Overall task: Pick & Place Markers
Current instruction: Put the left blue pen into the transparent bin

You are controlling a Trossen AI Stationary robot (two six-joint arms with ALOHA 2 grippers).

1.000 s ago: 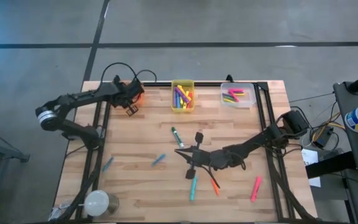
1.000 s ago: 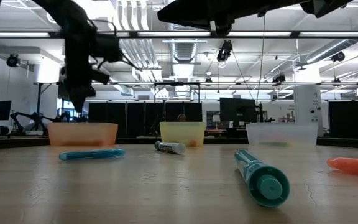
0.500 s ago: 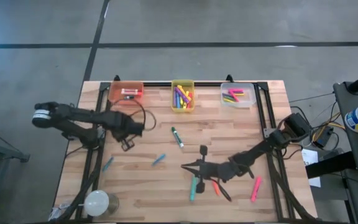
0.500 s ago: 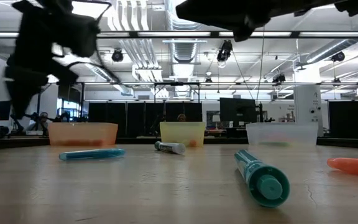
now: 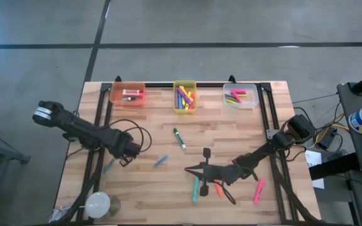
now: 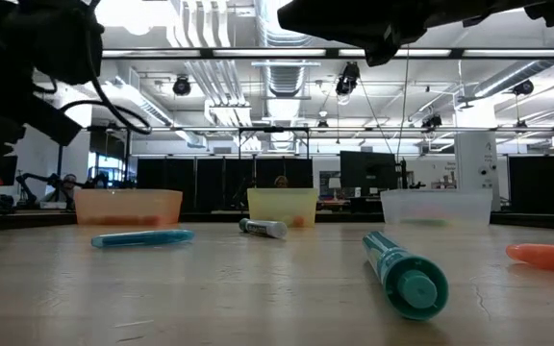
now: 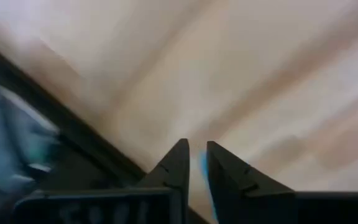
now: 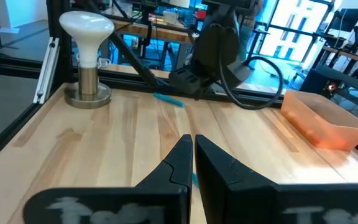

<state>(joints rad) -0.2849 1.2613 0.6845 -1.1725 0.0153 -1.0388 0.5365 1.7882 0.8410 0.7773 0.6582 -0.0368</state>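
Loose markers lie flat on the wooden table: a blue one (image 5: 109, 166) near the left rail, a second blue one (image 5: 161, 161), a green one (image 5: 178, 138), a teal one (image 5: 195, 188), an orange one (image 5: 217, 188) and a pink one (image 5: 258, 189). My left gripper (image 5: 126, 157) hovers between the two blue markers, its fingers (image 7: 180, 155) a narrow gap apart with nothing held. My right gripper (image 5: 188, 168) is shut and empty, high above the teal marker's far end.
Three bins stand along the far edge, each with markers inside: orange (image 5: 127, 93), yellow (image 5: 185, 96), clear (image 5: 239, 95). A white-topped stand (image 5: 97, 204) sits at the near left corner. Black rails (image 5: 99, 144) run down both sides of the table.
My left gripper has left the orange bin and swept toward the table's near edge, ending over the boards between the two blue markers. My right gripper has shifted a little toward the near edge, closer to the teal marker. No marker on the table has moved.
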